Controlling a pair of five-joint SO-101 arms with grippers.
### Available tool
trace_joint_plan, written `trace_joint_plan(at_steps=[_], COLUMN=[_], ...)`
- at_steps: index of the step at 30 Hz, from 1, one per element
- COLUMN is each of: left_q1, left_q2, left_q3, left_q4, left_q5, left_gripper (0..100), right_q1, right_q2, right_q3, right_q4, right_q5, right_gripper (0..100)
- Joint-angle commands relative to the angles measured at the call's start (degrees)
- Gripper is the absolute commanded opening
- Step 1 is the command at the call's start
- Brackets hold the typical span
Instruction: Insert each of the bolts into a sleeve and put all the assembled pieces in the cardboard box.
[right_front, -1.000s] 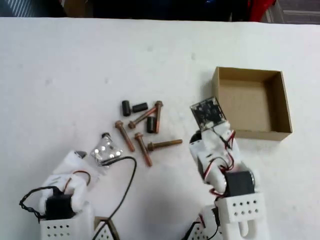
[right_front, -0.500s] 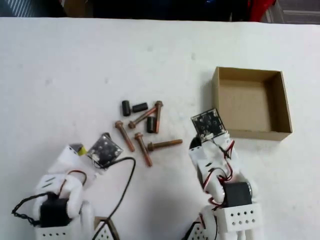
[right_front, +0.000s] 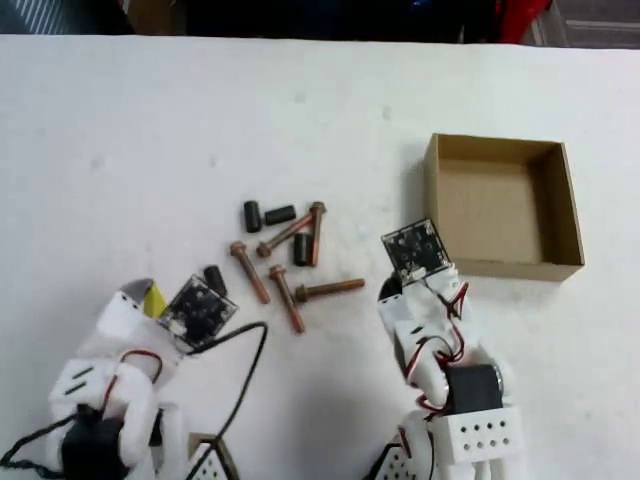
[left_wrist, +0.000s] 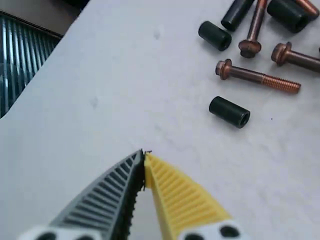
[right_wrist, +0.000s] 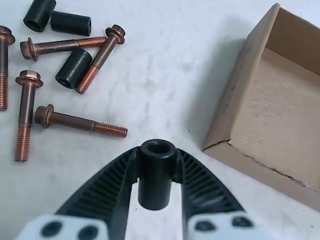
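Pinching sleeve (right_wrist: 157, 176): R tool (right_wrist: 157, 153); L tool (left_wrist: 144, 157) pressed together; box (right_wrist: 285, 110) edge cropped.

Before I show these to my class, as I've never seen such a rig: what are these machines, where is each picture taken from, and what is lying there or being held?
These are two small robot arms side by side at a white table. One picture looks down from a fixed camera above. The other two come from a camera on each arm's wrist, looking along its claw. On the table lie five copper-coloured metal bolts and four short black tube-shaped sleeves, all loose. Beside them stands an open brown cardboard box. The left arm's grey-and-yellow claw is shut and holds nothing. The right arm's black claw grips a fifth black sleeve, with its open end towards the wrist camera.
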Motion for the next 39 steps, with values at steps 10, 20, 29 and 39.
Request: trace_joint_plan(at_steps=[10, 20, 29, 39], left_q1=[-0.31, 5.93, 15.34, 16.92], left_q2=[31.69, 58.15, 77.41, 97.36], left_q3=[-23.38, -32.53, -40.70, -49.41], left_q4=[-3.52, -3.96, -4.22, -4.31], left_q5=[4.75, 18.55, 41.76, 67.96], left_gripper=[2, 2, 3, 13], right_q1=[0.31, 0.31, 0.31, 0.40], right_q2=[-0.75, -0.75, -0.75, -0.84], right_q3=[0.00, 0.00, 0.00, 0.62], right_q4=[-1.45, -1.45, -1.45, -1.45], right_q5=[0.35, 0.35, 0.35, 0.53], right_gripper=[1.7, 1.7, 1.7, 1.7])
